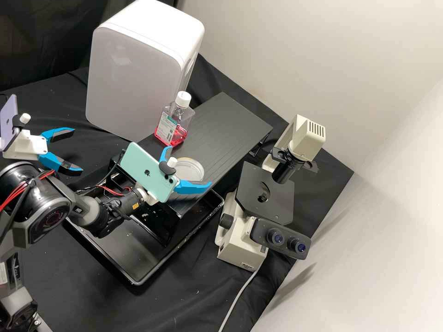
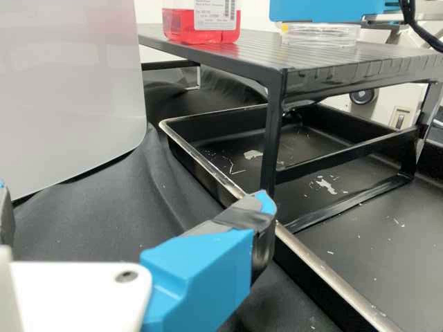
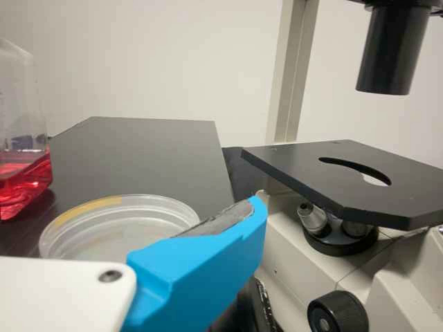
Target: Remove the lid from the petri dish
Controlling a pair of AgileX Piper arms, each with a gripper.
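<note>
A clear petri dish with its lid on sits at the near end of the black rack. My right gripper is open with one blue finger on each side of the dish. In the right wrist view, one of those fingers lies along the rim of the dish; whether it touches the rim I cannot tell. My left gripper is open over the black cloth at the far left, well away from the rack. The left wrist view shows one of its own fingers up close, and farther off the dish under the right gripper.
A flask of red liquid stands on the rack behind the dish. The rack sits in a black tray. A white box stands at the back left. A microscope stands close to the right of the rack, its stage beside the dish.
</note>
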